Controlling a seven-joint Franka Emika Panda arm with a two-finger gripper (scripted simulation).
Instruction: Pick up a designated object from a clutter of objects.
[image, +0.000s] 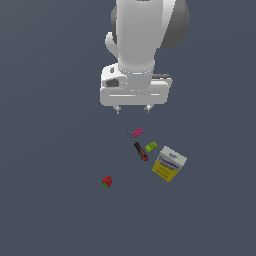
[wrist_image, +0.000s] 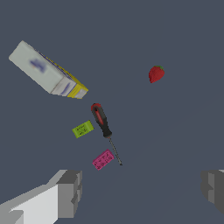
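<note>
The gripper (wrist_image: 140, 192) is the nearest thing in the wrist view. Its two grey fingers (wrist_image: 70, 192) stand far apart with nothing between them. One finger is cut off at the edge of the picture. In the exterior view the gripper (image: 133, 108) hangs above the things, and only two tiny finger tips poke out under the big white hand.

The screwdriver (wrist_image: 102, 120) is the thing to pick up. It lies flat on the dark floor (wrist_image: 175, 131), not touched by anything. It has a black and red handle and a thin metal shaft that is hard to see. In the exterior view the screwdriver (image: 140, 151) is very small and its shaft almost fades away.

Right by the shaft tip lies the pink block (wrist_image: 103, 159). Just beside the handle lies the lime-green block (wrist_image: 82, 129). Past the handle's red end sits the yellow-and-white box (wrist_image: 46, 71); its words are too blurry to read. The strawberry (wrist_image: 156, 73) lies well apart from the screwdriver, on its other side.
</note>
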